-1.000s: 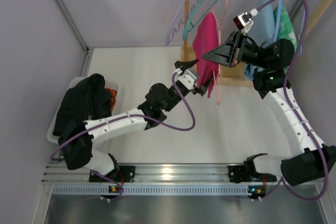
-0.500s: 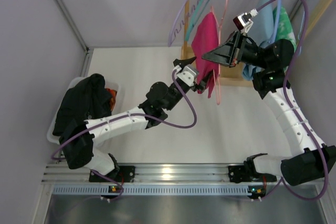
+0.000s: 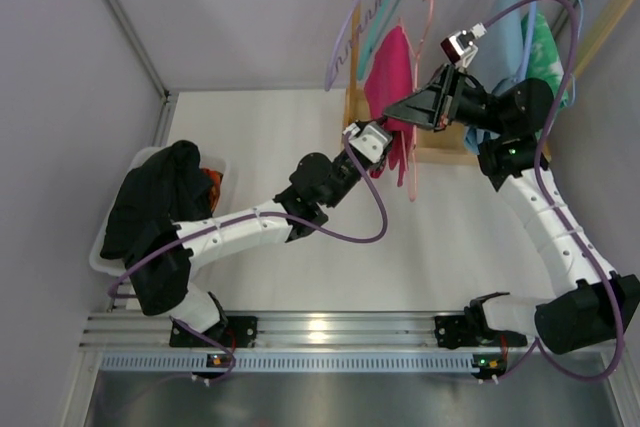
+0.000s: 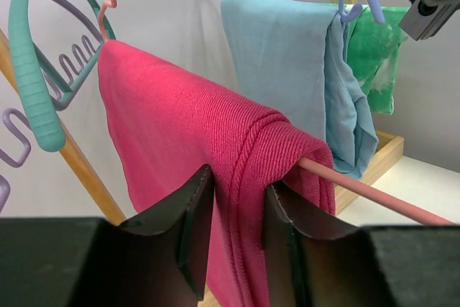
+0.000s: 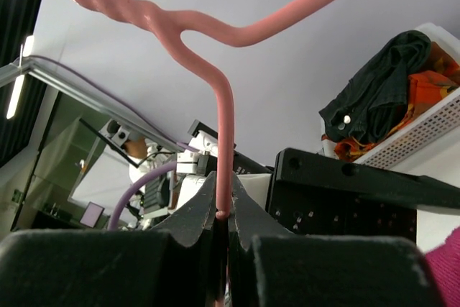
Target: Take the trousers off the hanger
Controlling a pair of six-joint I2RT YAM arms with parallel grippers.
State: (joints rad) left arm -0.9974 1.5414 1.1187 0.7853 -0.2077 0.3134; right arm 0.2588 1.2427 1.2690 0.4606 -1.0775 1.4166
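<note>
Shows pink trousers (image 4: 180,127) folded over the bar of a pink hanger (image 4: 374,195) on a wooden rack (image 4: 79,170), beside a light blue garment (image 4: 280,55). Shows the left gripper (image 4: 236,203) with a finger on either side of a trouser fold, seemingly pinched on it. Shows the right gripper (image 5: 223,213) clamped tight on one of the hanger's thin arms.

Overall light: falling evenly from overhead, washing the table (image 3: 300,147) bright.
Glare: bouncing off the metal rail (image 3: 320,329) along the near edge.
Shadows: lying faint and soft mid-table.
Left wrist focus: rendering the trousers (image 4: 215,141) sharp, leaving the left fingers (image 4: 180,228) dark and soft.
Right wrist focus: blurring the right fingers (image 5: 194,221), bending lines toward the frame borders.
</note>
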